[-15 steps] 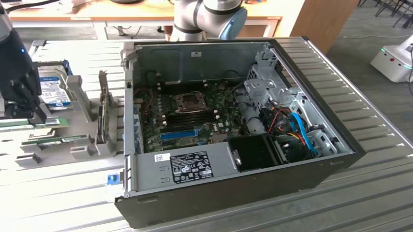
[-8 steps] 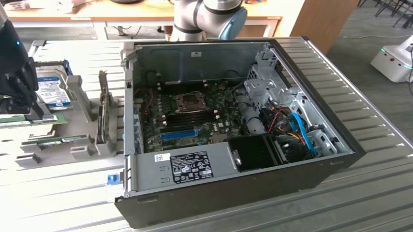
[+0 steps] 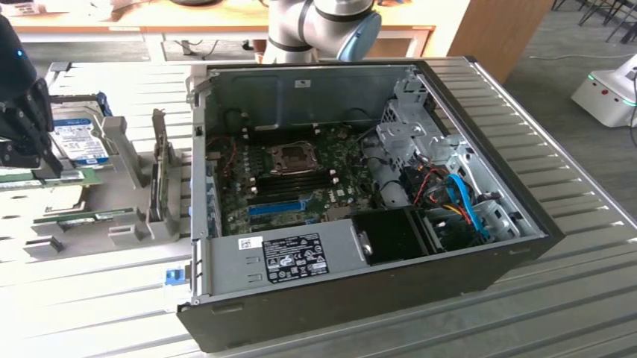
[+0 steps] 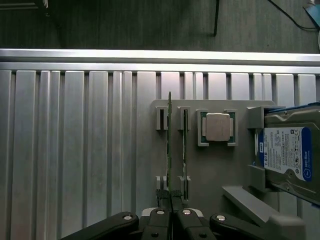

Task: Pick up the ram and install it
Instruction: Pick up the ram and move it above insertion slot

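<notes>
While the gripper pinches one ram, second green stick beside, one processor, one hard drive.

Arm reaching to the exterior view's left, gripper pointing down, fingers pinched close

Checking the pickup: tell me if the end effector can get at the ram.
Likely yes: the end effector is shut on the ram at its edge, nothing in between; the neighbouring stick stands apart.
</notes>
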Controlling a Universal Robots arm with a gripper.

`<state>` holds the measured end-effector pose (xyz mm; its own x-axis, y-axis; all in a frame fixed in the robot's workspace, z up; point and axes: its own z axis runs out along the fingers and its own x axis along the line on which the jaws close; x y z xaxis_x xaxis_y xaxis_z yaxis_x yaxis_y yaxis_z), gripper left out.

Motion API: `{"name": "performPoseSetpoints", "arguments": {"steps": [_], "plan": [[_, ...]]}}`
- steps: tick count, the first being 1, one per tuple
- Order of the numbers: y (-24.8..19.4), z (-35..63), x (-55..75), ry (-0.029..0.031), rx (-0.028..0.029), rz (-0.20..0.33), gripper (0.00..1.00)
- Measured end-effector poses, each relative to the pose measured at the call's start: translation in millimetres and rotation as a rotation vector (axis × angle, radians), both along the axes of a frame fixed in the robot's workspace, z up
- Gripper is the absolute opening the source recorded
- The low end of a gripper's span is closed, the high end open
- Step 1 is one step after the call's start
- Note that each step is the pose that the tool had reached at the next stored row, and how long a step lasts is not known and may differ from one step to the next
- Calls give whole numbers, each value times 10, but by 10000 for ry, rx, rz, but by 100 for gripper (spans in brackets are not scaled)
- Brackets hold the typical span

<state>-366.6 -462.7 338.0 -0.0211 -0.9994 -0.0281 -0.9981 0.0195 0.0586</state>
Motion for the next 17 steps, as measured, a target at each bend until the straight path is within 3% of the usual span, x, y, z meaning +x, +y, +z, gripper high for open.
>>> {"name": "performPoseSetpoints", "arguments": {"steps": [17], "plan": [[0, 292, 0, 1, 0, 0, 12]]}}
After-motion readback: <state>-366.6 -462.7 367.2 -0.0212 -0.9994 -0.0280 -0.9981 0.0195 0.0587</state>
